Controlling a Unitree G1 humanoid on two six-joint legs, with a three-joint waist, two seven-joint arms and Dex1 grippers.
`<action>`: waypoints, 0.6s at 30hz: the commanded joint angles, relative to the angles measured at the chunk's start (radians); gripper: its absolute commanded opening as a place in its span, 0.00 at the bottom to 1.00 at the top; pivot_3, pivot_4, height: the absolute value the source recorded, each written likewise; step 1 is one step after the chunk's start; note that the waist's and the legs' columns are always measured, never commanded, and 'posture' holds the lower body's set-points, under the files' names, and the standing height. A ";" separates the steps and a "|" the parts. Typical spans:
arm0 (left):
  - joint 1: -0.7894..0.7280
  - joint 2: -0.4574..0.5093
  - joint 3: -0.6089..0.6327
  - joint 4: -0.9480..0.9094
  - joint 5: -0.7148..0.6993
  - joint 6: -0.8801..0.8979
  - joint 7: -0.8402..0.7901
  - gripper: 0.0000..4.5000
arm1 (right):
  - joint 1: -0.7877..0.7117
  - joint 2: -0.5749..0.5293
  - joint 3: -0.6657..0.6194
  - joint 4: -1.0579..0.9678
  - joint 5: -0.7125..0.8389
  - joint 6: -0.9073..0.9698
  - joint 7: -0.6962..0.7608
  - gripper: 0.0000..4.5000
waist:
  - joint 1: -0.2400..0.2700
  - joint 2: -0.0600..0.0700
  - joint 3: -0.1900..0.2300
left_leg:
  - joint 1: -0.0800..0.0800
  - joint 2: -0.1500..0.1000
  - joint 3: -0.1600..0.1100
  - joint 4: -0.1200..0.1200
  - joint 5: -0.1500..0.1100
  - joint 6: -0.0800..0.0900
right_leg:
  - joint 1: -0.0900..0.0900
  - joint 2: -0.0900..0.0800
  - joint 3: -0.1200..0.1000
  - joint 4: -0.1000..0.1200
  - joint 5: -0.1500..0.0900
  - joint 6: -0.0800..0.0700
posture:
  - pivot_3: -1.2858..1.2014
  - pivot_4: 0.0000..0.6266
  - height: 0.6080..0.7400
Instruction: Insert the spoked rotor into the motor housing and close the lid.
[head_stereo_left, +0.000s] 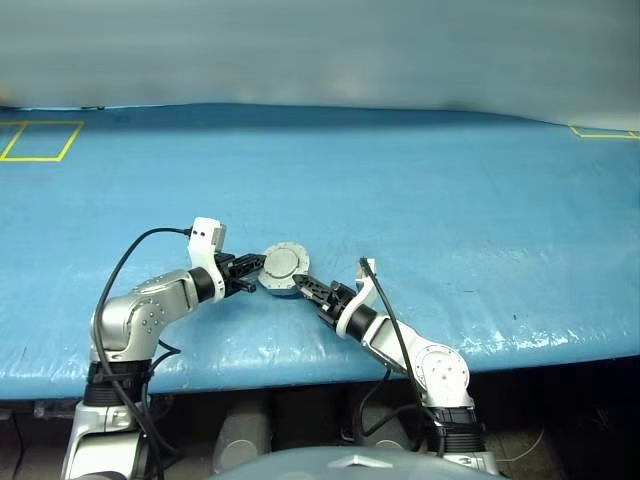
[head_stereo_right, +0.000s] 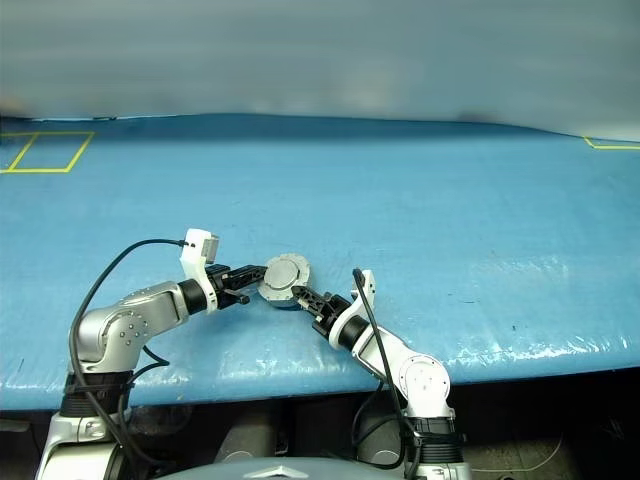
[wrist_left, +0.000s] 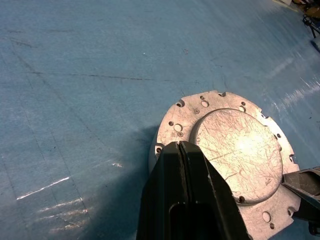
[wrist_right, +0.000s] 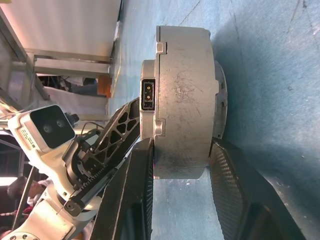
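The motor housing (wrist_right: 182, 100), a round grey metal puck, sits near the front of the blue table. The lid (head_stereo_left: 283, 262) is down on it, plain scratched outer face (wrist_left: 235, 150) up. My left gripper (head_stereo_left: 255, 277) is shut, its joined fingertips (wrist_left: 181, 147) resting on the lid's rim from the left. My right gripper (head_stereo_left: 303, 288) reaches in from the right. Its two fingers clamp the housing's edge, one on the lid face and one on the underside (wrist_right: 227, 185). The spoked rotor is hidden.
The blue table cover (head_stereo_left: 420, 200) spreads wide behind and to both sides. Yellow tape marks lie at the far left (head_stereo_left: 40, 140) and far right (head_stereo_left: 605, 132). The table's front edge (head_stereo_left: 300, 372) runs just under my arms.
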 joint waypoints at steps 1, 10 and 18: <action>0.003 -0.008 -0.036 0.002 -0.004 0.013 -0.015 0.00 | -0.001 0.093 0.003 -0.015 0.019 -0.024 -0.007 0.28 | 0.000 0.000 0.000 | 0.000 0.000 0.000 0.000 0.000 0.000 | 0.000 0.000 0.000 0.000 0.000 0.000 | 0.52 0.24 1.00; -0.007 -0.040 0.046 -0.005 -0.039 0.017 0.010 0.12 | 0.010 0.091 0.009 -0.027 0.032 -0.030 -0.013 0.28 | 0.000 0.000 0.000 | -0.001 0.000 0.000 0.000 0.000 0.000 | 0.000 0.000 0.000 0.000 0.000 0.000 | 0.52 0.24 1.00; -0.004 -0.122 0.245 -0.051 -0.187 0.043 0.095 0.70 | 0.019 0.087 -0.022 -0.067 0.087 -0.065 -0.030 0.28 | -0.001 0.000 0.001 | -0.002 0.000 0.000 0.000 0.000 0.000 | -0.001 0.000 0.000 0.000 0.000 0.000 | 0.52 0.24 1.00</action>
